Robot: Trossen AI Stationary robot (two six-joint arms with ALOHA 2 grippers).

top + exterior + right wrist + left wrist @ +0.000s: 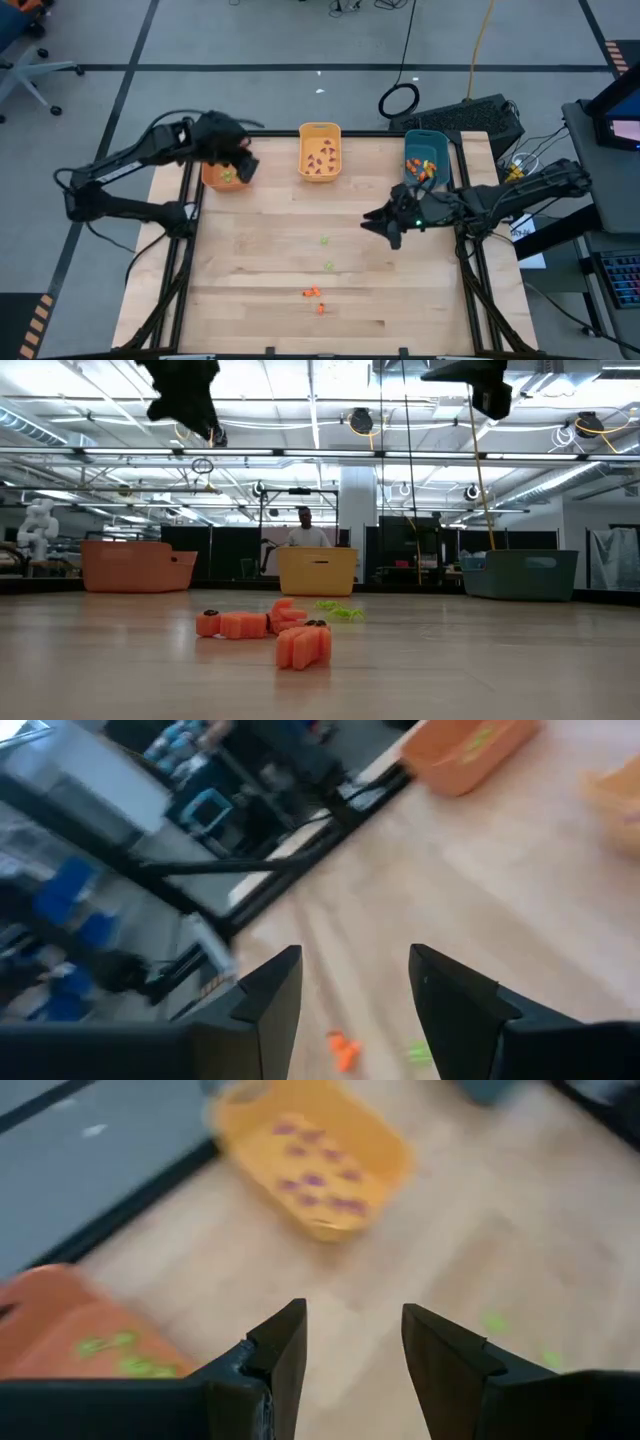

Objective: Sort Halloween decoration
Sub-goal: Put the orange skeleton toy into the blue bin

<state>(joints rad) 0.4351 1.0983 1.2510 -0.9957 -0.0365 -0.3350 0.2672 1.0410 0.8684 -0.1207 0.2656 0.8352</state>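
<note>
Over the orange bin [222, 176], the left gripper [240, 165] hangs with fingers apart, empty. Green trinkets [326, 252] and orange trinkets [314, 297] lie mid-table, well right of that bin. Nearer them, the right gripper [380, 222] is spread, empty.

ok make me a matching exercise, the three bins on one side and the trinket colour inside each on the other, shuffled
Bins:
1. orange bin
2. yellow bin
3. teal bin

Trinkets inside:
A. purple trinkets
B. orange trinkets
C. light green trinkets

Pairs: 1-C, 2-A, 3-B
</note>
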